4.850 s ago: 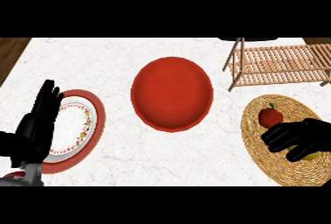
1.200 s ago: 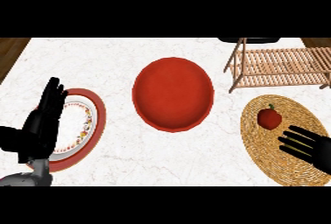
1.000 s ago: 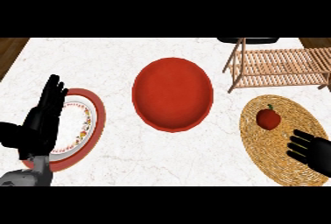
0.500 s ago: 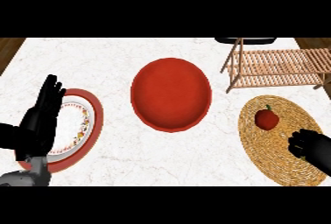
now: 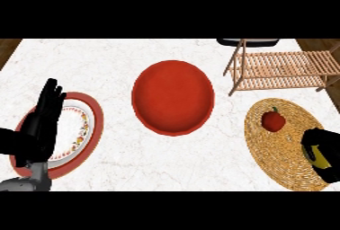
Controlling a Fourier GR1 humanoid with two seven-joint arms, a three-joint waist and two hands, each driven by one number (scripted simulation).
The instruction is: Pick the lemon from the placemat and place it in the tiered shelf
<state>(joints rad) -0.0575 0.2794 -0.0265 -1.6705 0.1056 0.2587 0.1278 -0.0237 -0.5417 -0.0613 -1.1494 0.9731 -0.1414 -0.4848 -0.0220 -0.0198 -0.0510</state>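
Right hand (image 5: 321,150) now curled round yellow lemon (image 5: 319,156) on placemat (image 5: 282,157), left hand (image 5: 41,123) released, no writing visible

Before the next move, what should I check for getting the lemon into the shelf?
1. Right hand curled round the lemon: ok, yellow shows between its fingers.
2. Lemon lifted off the placemat: cannot tell.
3. Tiered shelf free to receive it: ok, nothing shows on the slats.
4. Path to the shelf clear: ok, a red fruit lies on the placemat to the left of the way from hand to shelf.
5. Left hand out of the way: ok, open over the patterned plate.
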